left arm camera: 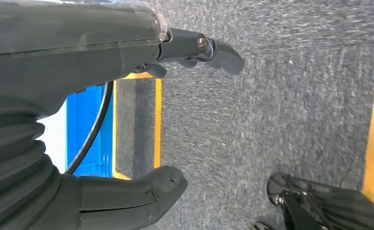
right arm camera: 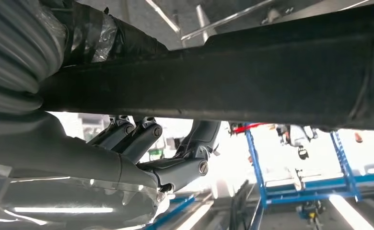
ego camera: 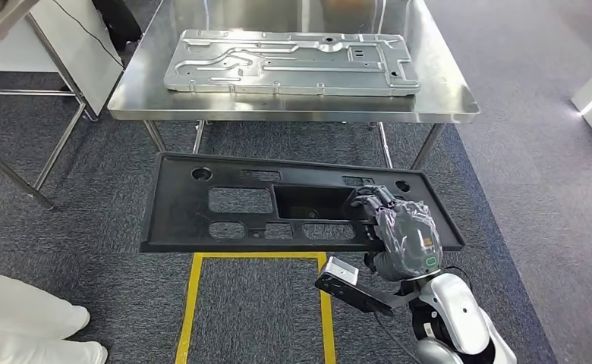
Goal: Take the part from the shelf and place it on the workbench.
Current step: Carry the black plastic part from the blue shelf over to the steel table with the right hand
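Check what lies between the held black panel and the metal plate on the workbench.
Head view: only bare workbench top and its front edge separate the black panel, held by the right hand, from the metal plate.

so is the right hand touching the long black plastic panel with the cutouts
Touching. In the head view the right hand grips the long black plastic panel at its near edge, fingers hooked into a cutout, carrying it above the floor.

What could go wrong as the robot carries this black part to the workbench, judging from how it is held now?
1. The right hand grips the long black part near one end, with the far end unsupported, so it may tip or slip.
2. The part sits lower than the workbench edge and could strike it unless raised.
3. A metal plate already covers part of the top, leaving less room.
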Robot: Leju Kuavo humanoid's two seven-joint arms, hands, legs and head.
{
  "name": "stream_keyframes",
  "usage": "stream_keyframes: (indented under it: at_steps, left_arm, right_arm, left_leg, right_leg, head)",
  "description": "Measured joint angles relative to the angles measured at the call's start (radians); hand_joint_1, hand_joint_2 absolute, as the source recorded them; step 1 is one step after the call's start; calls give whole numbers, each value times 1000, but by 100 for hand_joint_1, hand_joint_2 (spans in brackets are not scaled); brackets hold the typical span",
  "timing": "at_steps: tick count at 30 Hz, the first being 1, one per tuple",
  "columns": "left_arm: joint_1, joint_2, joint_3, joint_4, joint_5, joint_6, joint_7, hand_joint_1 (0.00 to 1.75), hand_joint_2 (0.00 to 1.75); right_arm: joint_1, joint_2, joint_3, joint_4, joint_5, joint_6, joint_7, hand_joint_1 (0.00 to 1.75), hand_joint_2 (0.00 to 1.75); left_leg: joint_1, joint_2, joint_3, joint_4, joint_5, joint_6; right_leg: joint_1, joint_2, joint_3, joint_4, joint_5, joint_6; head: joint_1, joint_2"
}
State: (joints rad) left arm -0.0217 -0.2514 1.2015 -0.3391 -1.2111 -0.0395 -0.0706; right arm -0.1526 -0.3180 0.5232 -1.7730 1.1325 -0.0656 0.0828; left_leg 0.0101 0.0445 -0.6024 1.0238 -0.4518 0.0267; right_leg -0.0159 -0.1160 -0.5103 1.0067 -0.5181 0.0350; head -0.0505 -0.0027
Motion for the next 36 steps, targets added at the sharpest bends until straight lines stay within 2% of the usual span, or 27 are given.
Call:
stream_keyframes:
  at_steps: [1, 2, 3, 4, 5, 6, 7, 8, 9, 10, 11, 12, 15, 21, 27, 28, 31, 33, 35, 36]
  left_arm:
    - [0, 0, 0, 0, 0, -1, 0, 0, 175]
    - [-1, 0, 0, 0, 0, -1, 0, 0, 175]
    - [-3, 0, 1, 0, 0, -2, 0, 0, 175]
    - [-5, 0, 1, 0, 1, -2, 0, 0, 175]
    - [-6, 0, 1, 0, 2, -3, -1, 0, 175]
    - [-7, 0, 2, 0, 2, -3, -1, 0, 175]
    - [-7, 0, 2, 1, 3, -4, -1, 0, 175]
    - [-7, 0, 3, 1, 4, -5, -2, 0, 175]
    - [-7, 0, 4, 1, 4, -6, -2, 0, 175]
    - [-7, -1, 5, 1, 5, -7, -2, 0, 175]
    - [-8, -1, 5, 2, 5, -9, -3, 0, 175]
    - [-8, -1, 6, 2, 6, -10, -4, 0, 175]
    - [-8, 0, 12, 3, 10, -15, -5, 0, 175]
    - [-9, 0, 23, 3, 20, -23, -8, 0, 175]
    - [-9, 0, 27, 4, 22, -24, -9, 0, 175]
    - [-9, 0, 28, 4, 22, -24, -9, 0, 175]
    - [-9, -1, 29, 5, 23, -27, -11, 0, 175]
    - [-10, -2, 30, 6, 23, -30, -13, 0, 175]
    - [-11, -3, 30, 7, 24, -32, -14, 0, 175]
    - [-11, -3, 31, 7, 24, -32, -14, 0, 175]
  right_arm:
    - [-4, 0, 0, 0, -4, 5, 3, 175, 175]
    - [-7, -1, -1, 0, -6, 10, 8, 175, 175]
    - [-9, -2, -1, 1, -5, 14, 14, 175, 175]
    - [-9, -2, -2, 3, -4, 18, 19, 175, 175]
    - [-10, -3, -2, 6, -2, 21, 24, 175, 175]
    - [-10, -3, -2, 9, -2, 25, 27, 175, 175]
    - [-11, -3, -2, 12, -1, 27, 29, 175, 175]
    - [-12, -3, -2, 14, -1, 29, 30, 175, 175]
    - [-14, -3, -3, 15, -1, 30, 30, 175, 175]
    - [-18, -3, -3, 15, -1, 30, 30, 175, 175]
    - [-23, -4, -3, 15, -1, 30, 30, 175, 175]
    - [-27, -4, -3, 15, -1, 31, 30, 175, 175]
    - [-35, -4, -3, 16, -2, 35, 32, 175, 175]
    - [-46, -5, -3, 17, -4, 43, 33, 175, 175]
    - [-53, -5, -3, 21, -4, 45, 33, 175, 175]
    - [-54, -5, -3, 23, -4, 45, 33, 175, 175]
    - [-59, -5, -3, 24, -4, 46, 33, 175, 175]
    - [-63, -5, -2, 24, -5, 46, 33, 175, 175]
    - [-65, -6, -1, 26, -7, 46, 32, 175, 175]
    - [-64, -6, 0, 28, -7, 47, 32, 175, 175]
  left_leg:
    - [1, -6, 1, -3, 1, 7]
    - [3, -12, 3, -6, 3, 13]
    - [3, -17, 4, -8, 3, 18]
    - [2, -23, 4, -8, 3, 22]
    - [0, -29, 4, -7, 2, 24]
    - [-3, -36, 5, -7, 1, 26]
    - [-5, -43, 7, -6, 0, 27]
    - [-8, -49, 10, -6, -1, 27]
    - [-9, -55, 14, -6, -3, 27]
    - [-12, -59, 16, -5, -4, 26]
    - [-13, -63, 17, -4, -6, 24]
    - [-15, -65, 15, -2, -8, 23]
    - [-15, -67, 12, 1, -11, 22]
    - [-12, -67, 14, -2, -9, 16]
    - [-10, -67, 15, -3, -9, 12]
    - [-11, -67, 14, -1, -10, 13]
    - [-7, -67, 30, -31, 0, 27]
    - [1, -64, 48, -60, 14, 33]
    - [1, -62, 51, -65, 15, 34]
    - [1, -62, 51, -63, 14, 32]
  right_leg:
    - [-3, 21, -4, 14, -12, 4]
    - [-5, 49, -21, 52, -36, 7]
    - [-7, 81, -50, 111, -68, 9]
    - [-6, 100, -88, 183, -100, 9]
    - [-6, 109, -125, 251, -123, 8]
    - [-5, 111, -151, 289, -124, 7]
    - [-5, 112, -160, 290, -106, 4]
    - [-4, 112, -148, 250, -69, -1]
    - [-1, 113, -123, 182, -23, -8]
    - [2, 115, -96, 115, 10, -17]
    - [6, 117, -74, 60, 32, -23]
    - [8, 118, -62, 27, 41, -24]
    - [9, 120, -58, 11, 40, -14]
    - [12, 119, -58, 15, 37, -20]
    - [13, 119, -58, 17, 36, -22]
    - [11, 119, -58, 14, 37, -20]
    - [9, 118, -50, 5, 38, -10]
    - [9, 118, -73, 61, 2, -3]
    - [2, 118, -134, 180, -58, 5]
    - [-2, 118, -161, 231, -74, 10]
  head:
    - [0, 0]
    - [0, 0]
    - [0, 0]
    - [0, 0]
    - [0, 0]
    - [0, 0]
    - [0, 0]
    - [0, 0]
    - [0, 0]
    - [0, 0]
    - [0, 0]
    - [0, 0]
    - [0, 0]
    - [0, 0]
    - [0, 0]
    - [0, 0]
    - [0, 0]
    - [0, 0]
    - [0, 0]
    - [0, 0]
